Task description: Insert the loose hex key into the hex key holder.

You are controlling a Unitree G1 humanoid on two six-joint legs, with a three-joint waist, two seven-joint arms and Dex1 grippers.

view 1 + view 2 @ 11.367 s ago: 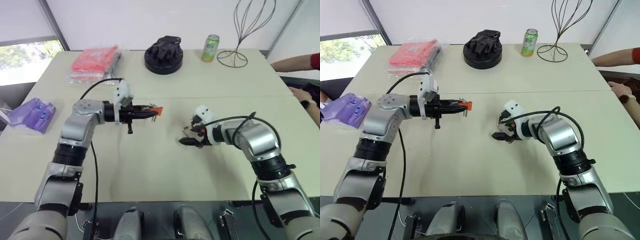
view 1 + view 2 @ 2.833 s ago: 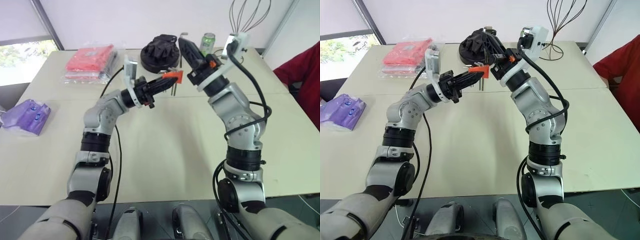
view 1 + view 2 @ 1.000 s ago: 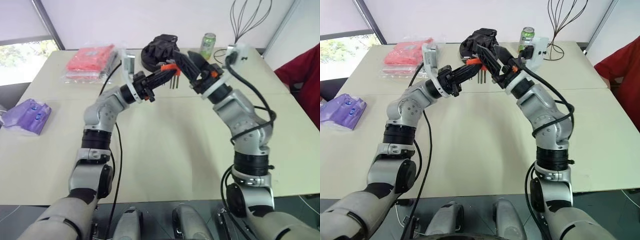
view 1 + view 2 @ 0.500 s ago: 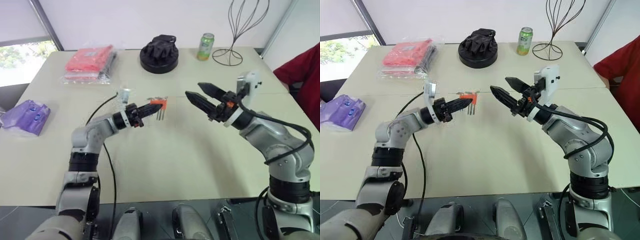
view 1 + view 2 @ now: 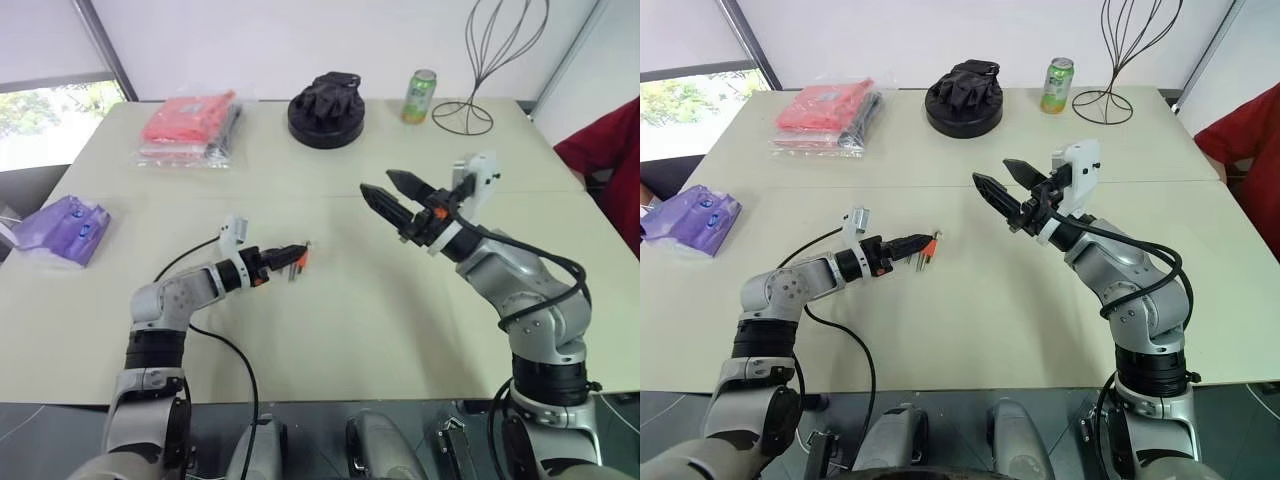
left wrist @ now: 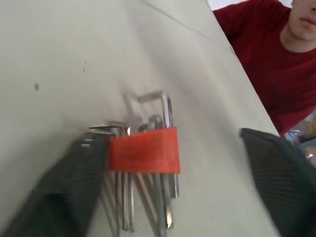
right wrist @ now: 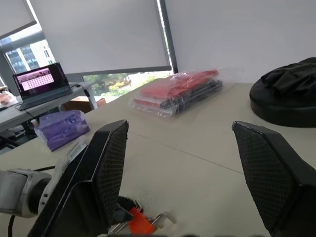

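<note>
On the far left of the desk [image 5: 330, 330] lies a purple packet [image 5: 62, 229], where it lay before. The red packet in clear plastic [image 5: 190, 127] sits at the far side, unmoved. The left hand [image 5: 285, 259] has come down from its raised pose of a second ago and now sits low over the desk, pointing to the right. Its fingers [image 6: 64, 182], closed on the hex key holder [image 6: 143, 149] half a second ago, have parted: the wrist view shows them spread wide on either side of the orange-red block, which lies on the desk between them, one finger at its edge. Several metal keys stick out of the block, a long bent one [image 6: 165, 106] among them; which is the loose hex key I cannot tell. The black round object [image 5: 327, 108] and green can [image 5: 420, 96] stand at the back as before. The right hand [image 5: 390, 195] hovers above the desk, well apart from the holder, fingers open and empty, lower than a second ago. A person's red sleeve [image 5: 610, 150] shows at the right edge.
</note>
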